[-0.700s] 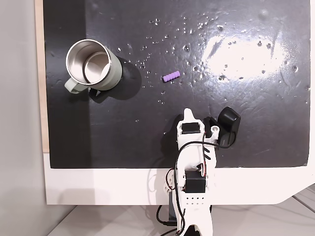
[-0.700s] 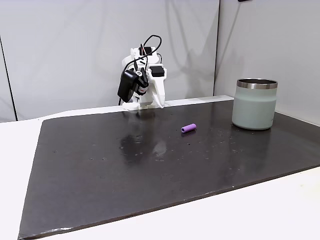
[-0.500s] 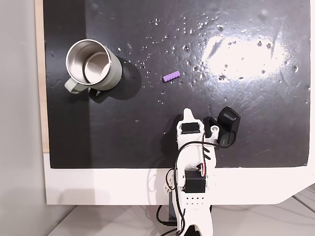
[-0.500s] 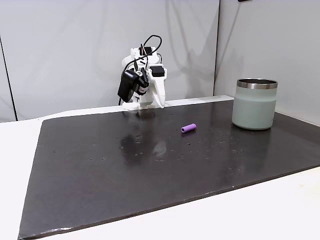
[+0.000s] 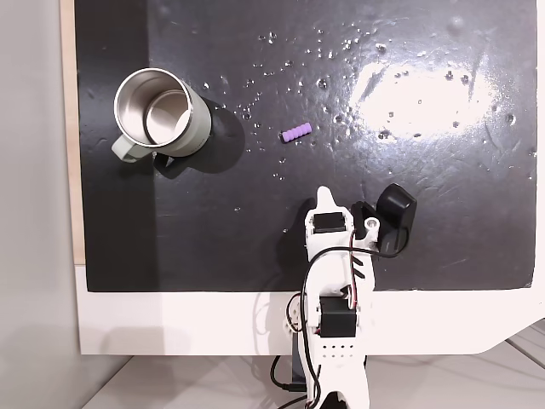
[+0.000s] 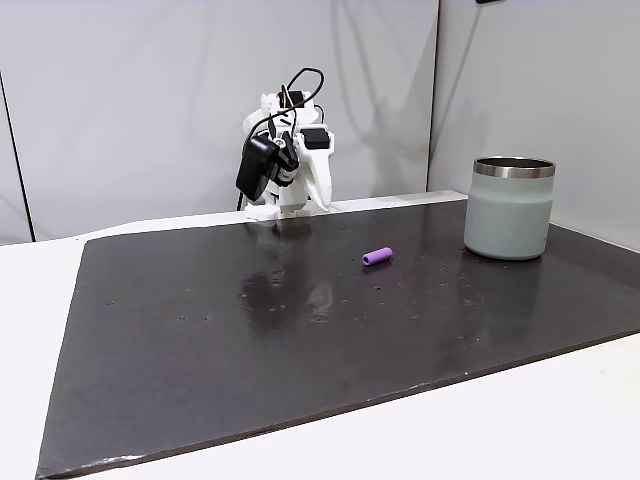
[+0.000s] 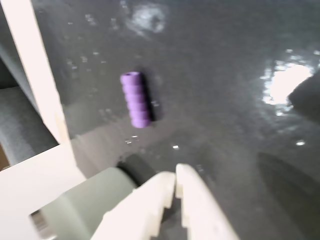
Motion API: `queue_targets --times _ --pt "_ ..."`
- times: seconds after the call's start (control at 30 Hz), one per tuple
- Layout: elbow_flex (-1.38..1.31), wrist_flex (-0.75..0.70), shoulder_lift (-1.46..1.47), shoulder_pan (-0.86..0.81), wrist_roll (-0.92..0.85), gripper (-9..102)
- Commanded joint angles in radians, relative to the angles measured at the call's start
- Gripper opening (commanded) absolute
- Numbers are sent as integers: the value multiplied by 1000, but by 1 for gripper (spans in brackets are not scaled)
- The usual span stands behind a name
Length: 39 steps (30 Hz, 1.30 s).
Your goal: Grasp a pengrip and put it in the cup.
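Note:
The light-purple ribbed pengrip (image 5: 295, 134) (image 6: 377, 256) lies on its side on the black mat, apart from everything else. The sage-green cup (image 5: 157, 115) (image 6: 508, 208) stands upright; its steel inside looks empty and its handle points to the lower left in a fixed view. My white gripper (image 5: 324, 196) (image 6: 323, 205) is folded back near the arm's base, well short of the pengrip. In the wrist view the pengrip (image 7: 136, 99) lies ahead of the gripper (image 7: 175, 174), whose fingertips meet with nothing between them. A blurred green cup wall (image 7: 82, 202) shows at the lower left.
The black mat (image 5: 443, 213) is glossy with small specks and a bright glare patch (image 5: 409, 85). A white table edge (image 5: 170, 319) runs along the arm's side, and the arm's black camera module (image 5: 394, 213) sticks out beside the wrist.
The arm's wrist has lifted very slightly at the back of the mat. Pengrip and cup have not moved.

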<state>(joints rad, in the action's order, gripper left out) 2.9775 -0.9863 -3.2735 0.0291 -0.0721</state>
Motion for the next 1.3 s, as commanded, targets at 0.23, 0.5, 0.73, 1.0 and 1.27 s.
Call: queue_targets --times 0.23,0.5,0.73,1.0,1.27 --pt "-537 83 762 -172 3 0" --pt "-848 100 1262 -261 92 0" --pt "-986 133 1468 -215 84 0" --pt "-1180 118 1681 -163 77 5" --pt "-1310 34 1773 -80 77 17"
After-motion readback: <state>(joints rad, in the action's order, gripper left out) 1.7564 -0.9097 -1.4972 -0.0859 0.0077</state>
